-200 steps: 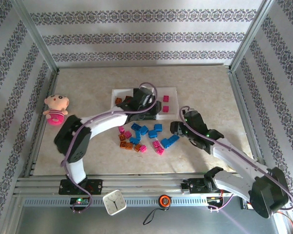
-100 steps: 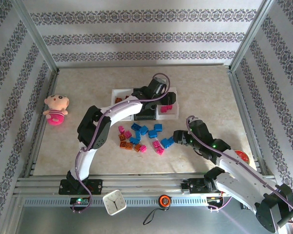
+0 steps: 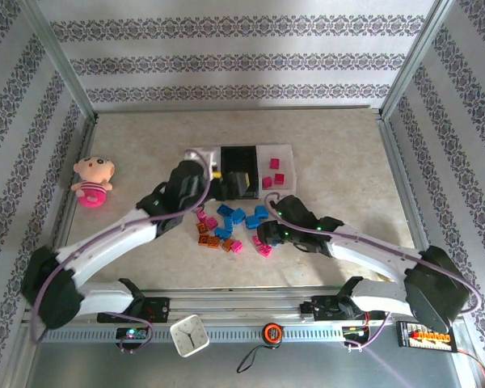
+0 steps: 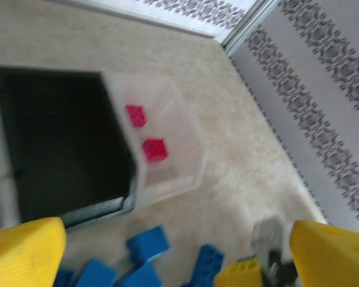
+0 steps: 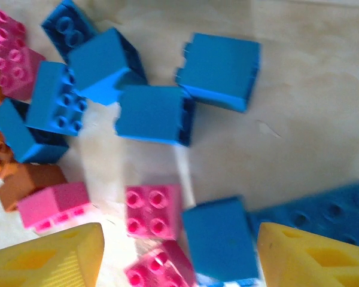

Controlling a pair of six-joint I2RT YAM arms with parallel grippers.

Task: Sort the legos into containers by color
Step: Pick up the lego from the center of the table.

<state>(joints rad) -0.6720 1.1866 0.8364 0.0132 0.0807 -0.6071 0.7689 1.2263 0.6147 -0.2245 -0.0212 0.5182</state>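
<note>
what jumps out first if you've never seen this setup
The bright heap of blue, pink and orange-brown legos in the middle of the table catches the eye first. Behind it sit the containers, with pink bricks in the right white one. A pink plush doll lies far left.

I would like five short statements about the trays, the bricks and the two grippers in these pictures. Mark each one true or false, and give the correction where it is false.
1. The right white tray holds three pink bricks. True.
2. Blue bricks lie in the black middle tray. False: no brick shows in it; the blue bricks lie on the table.
3. The right gripper is open above the loose pile of bricks. True.
4. The left gripper holds an orange brick. False: it is open, with nothing between its fingers.
5. The plush doll lies to the right of the black middle tray. False: it lies to its left.
</note>
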